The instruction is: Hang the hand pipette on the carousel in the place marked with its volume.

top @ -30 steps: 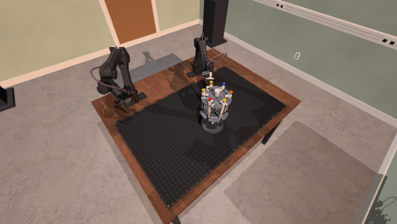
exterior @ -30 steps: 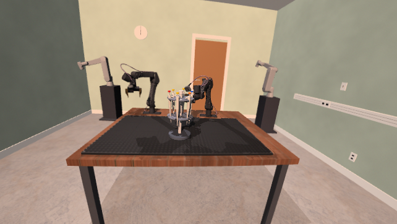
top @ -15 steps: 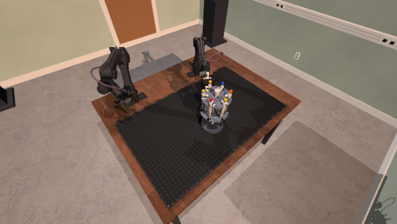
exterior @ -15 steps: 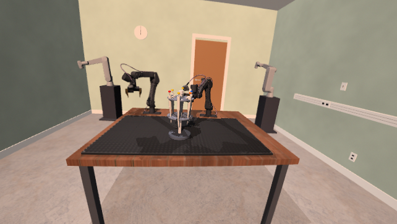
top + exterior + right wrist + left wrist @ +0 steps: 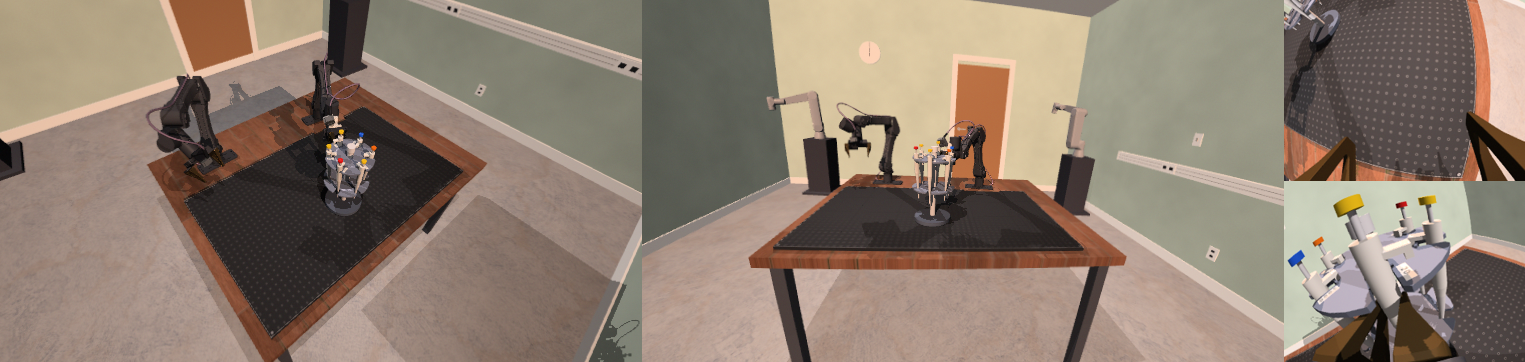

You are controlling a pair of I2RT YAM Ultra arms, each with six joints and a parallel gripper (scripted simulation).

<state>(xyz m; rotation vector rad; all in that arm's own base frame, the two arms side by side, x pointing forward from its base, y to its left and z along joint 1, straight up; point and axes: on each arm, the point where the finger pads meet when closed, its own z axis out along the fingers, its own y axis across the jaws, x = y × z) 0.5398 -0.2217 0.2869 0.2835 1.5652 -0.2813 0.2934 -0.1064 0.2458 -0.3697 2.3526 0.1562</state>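
Observation:
The pipette with a yellow button (image 5: 1374, 267) (image 5: 341, 132) stands slightly tilted at the rim of the carousel (image 5: 1349, 298) (image 5: 343, 204) (image 5: 932, 218). My left gripper (image 5: 1394, 299) is shut on its lower body, under the head plate. Its finger hook (image 5: 1397, 248) points sideways, along the rim; whether its tip is behind the rail cannot be told. A slot label (image 5: 1406, 271) beside it and the print on the button are unreadable. My right gripper (image 5: 1404, 132) (image 5: 212, 172) (image 5: 858, 153) is open and empty, away from the carousel.
Other pipettes hang around the head: blue (image 5: 1297, 258) (image 5: 361, 135), orange (image 5: 1319, 242) (image 5: 373, 148), red (image 5: 1401, 204) (image 5: 340, 161) and two yellow ones (image 5: 329, 147) (image 5: 364, 162). The carousel base stands on the black dotted mat (image 5: 260, 240) (image 5: 842, 225).

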